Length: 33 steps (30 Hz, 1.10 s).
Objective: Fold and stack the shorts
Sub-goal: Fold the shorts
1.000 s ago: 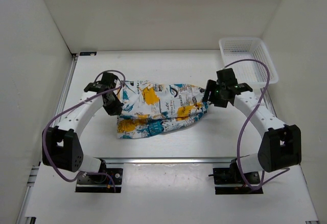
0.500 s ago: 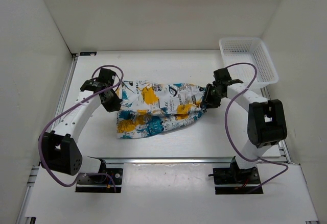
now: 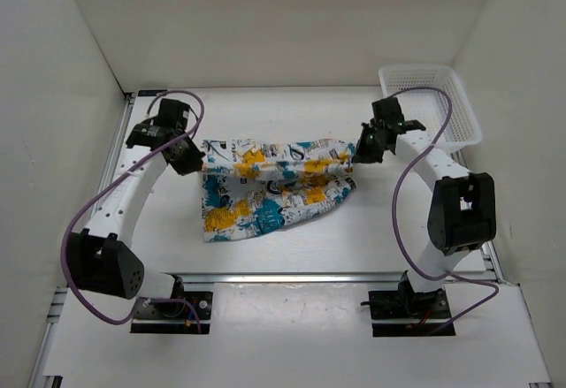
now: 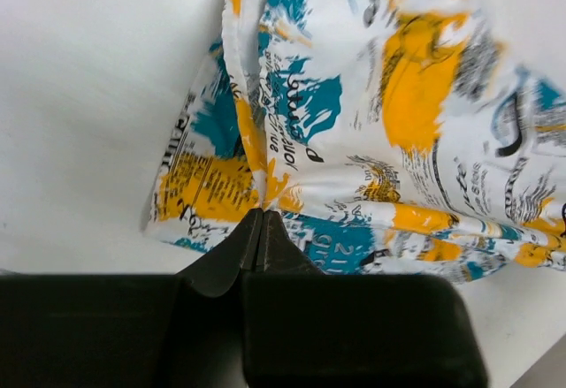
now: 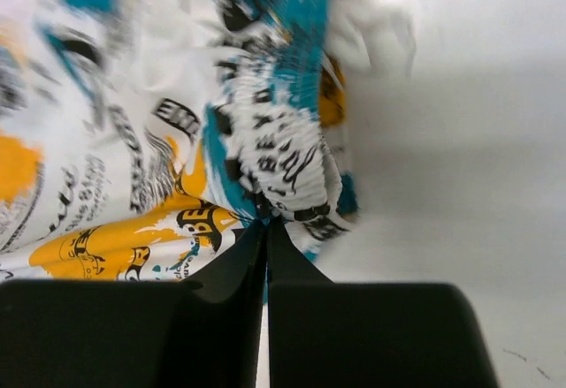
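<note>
Left claw [image 4: 263, 217] is pinching the shorts [image 3: 274, 189] at their left edge, right claw [image 5: 263, 223] is pinching the right end, both clamped tight; shorts are stretching between them mid-counter [image 3: 292, 118]

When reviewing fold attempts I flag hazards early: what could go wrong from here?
1. The left claw and right claw each pinch only a small tuck of the shorts at their tips, so the fabric may slip out on lifting.
2. The shorts are bunched and creased between them, so the fold could land uneven.
</note>
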Motion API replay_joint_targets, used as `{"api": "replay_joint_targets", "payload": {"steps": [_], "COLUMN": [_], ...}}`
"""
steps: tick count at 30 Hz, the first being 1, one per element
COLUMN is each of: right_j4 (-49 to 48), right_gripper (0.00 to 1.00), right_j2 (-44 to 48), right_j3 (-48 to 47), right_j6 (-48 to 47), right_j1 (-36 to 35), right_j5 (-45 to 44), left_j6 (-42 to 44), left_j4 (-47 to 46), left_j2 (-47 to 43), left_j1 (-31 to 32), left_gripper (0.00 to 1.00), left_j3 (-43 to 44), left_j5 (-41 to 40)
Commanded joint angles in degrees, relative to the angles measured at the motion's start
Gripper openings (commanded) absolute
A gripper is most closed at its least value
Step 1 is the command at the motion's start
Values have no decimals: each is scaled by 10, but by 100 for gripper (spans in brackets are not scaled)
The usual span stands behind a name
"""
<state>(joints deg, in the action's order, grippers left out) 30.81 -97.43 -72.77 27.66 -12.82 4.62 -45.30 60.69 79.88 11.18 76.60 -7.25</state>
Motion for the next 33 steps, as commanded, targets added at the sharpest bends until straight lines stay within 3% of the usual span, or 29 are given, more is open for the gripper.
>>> {"api": "replay_joint_targets", "payload": {"steps": [1, 3, 7, 11, 18, 23, 25, 27, 29, 30, 31, 33], "right_j4": [15, 21, 28, 28, 11, -4, -4, -4, -4, -4, 1, 9], "right_gripper": [0, 0, 0, 0, 0, 0, 6, 19, 27, 38, 43, 57], "right_j2": [31, 48, 100, 139, 145, 125, 125, 120, 120, 120, 120, 134], "right_j3": [-96, -104, -84, 0, 129, 137, 137, 137, 137, 137, 132, 126], "right_j6": [-11, -11, -6, -6, 0, 6, 6, 6, 0, 0, 0, -5], "right_j1": [-5, -13, -29, -29, -29, -29, -29, -34, -34, -34, -34, -34], "right_j5": [-1, -1, -14, -22, -56, -63, -68, -68, -68, -68, -68, -68], "left_j6": [20, 25, 25, -9, -61, -61, -61, -54, -44, -33, -27, -15], "left_j4": [34, 49, 64, 43, -26, -31, -31, -31, -31, -26, -15, -2], "left_j2": [-11, -24, -74, -143, -183, -170, -176, -176, -176, -170, -164, -164], "left_j1": [-19, -26, -26, -26, -1, -1, 5, 10, 10, 10, 10, 10], "left_gripper": [10, 10, 10, 10, 10, 10, 10, 10, 18, 26, 44, 66], "left_j3": [75, 107, 82, -54, -256, -300, -300, -300, -294, -289, -271, -247], "left_j5": [-32, -37, -34, 13, 76, 76, 81, 81, 95, 95, 101, 95]}}
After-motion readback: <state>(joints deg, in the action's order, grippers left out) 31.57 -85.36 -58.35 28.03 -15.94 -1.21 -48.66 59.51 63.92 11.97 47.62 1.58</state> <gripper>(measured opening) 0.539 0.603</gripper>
